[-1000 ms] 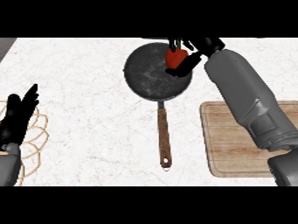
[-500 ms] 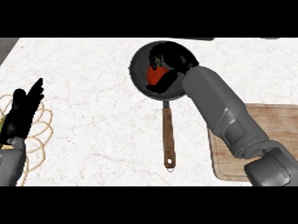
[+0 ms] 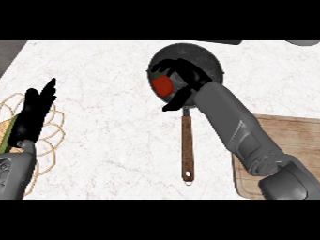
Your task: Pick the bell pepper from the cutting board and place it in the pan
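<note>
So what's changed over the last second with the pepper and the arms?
The right hand carried the red bell pepper from the round black pan's far rim down over its left side, fingers now opened, letting go of it. The left hand stayed open at the left; the wooden cutting board is unchanged.

head cam | steep down on counter | close — forearms from bottom edge

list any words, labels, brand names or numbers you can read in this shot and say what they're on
None: no readable text, number or sign shows anywhere in the head view.
The pan, its wooden handle, the bell pepper, the cutting board and the white counter bear no markings.
Neither the right hand nor the left hand shows a label.
</note>
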Action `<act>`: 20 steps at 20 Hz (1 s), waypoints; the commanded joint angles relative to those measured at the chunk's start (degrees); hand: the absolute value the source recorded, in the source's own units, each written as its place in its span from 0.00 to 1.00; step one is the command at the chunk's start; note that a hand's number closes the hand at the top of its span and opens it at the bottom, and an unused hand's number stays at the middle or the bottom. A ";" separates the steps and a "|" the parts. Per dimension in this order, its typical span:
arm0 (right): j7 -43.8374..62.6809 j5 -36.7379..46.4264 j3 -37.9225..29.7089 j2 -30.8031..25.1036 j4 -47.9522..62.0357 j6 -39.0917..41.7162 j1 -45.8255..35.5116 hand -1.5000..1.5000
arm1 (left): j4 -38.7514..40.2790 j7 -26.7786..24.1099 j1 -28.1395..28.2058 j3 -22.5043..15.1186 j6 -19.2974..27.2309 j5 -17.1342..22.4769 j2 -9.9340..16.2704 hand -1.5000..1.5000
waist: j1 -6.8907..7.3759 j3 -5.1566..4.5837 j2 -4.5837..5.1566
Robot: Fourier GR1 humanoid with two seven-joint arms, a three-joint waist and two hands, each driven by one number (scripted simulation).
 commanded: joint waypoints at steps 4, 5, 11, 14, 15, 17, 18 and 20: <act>-3.86 -4.19 -2.80 0.12 0.56 -0.34 0.84 0.00 | 0.01 0.33 -0.95 0.12 -0.54 0.10 0.40 0.50 | 1.31 0.06 -0.07; -3.90 -5.98 -4.63 0.13 0.07 -0.41 0.60 0.00 | -0.87 1.33 -1.28 -1.09 0.49 -0.83 -0.84 0.50 | 1.53 0.13 0.16; -6.71 -11.20 -8.96 0.13 -0.74 -3.67 0.41 0.00 | 1.31 -2.22 0.43 0.46 0.07 -0.06 -0.12 0.50 | 0.04 0.02 -0.28; -5.58 -13.11 -10.61 0.13 -0.36 -3.82 -0.55 0.00 | 2.86 -1.62 -0.52 0.42 0.54 -0.54 -0.40 0.50 | -1.09 -0.02 -0.26; -3.53 -13.40 -11.41 0.01 -1.58 -4.00 -1.47 0.00 | 1.22 -1.00 0.58 0.73 0.70 -0.53 0.15 0.50 | -1.51 0.01 -0.29; -3.32 -13.20 -11.30 -0.02 -1.22 -5.23 -0.12 0.00 | 2.98 -1.31 -0.83 1.13 1.78 -0.73 -0.49 0.50 | -2.94 -0.04 -0.28; -0.29 -14.51 -12.68 -3.93 -1.77 -2.59 -3.18 0.00 | 3.46 -3.28 0.95 2.28 1.21 -0.28 0.84 0.50 | -2.72 -0.07 -0.36; -0.84 -15.41 -13.69 -5.23 -1.98 -3.30 -1.66 0.00 | 1.57 -1.53 1.04 1.80 0.15 0.43 0.61 0.50 | -2.96 -0.01 -0.54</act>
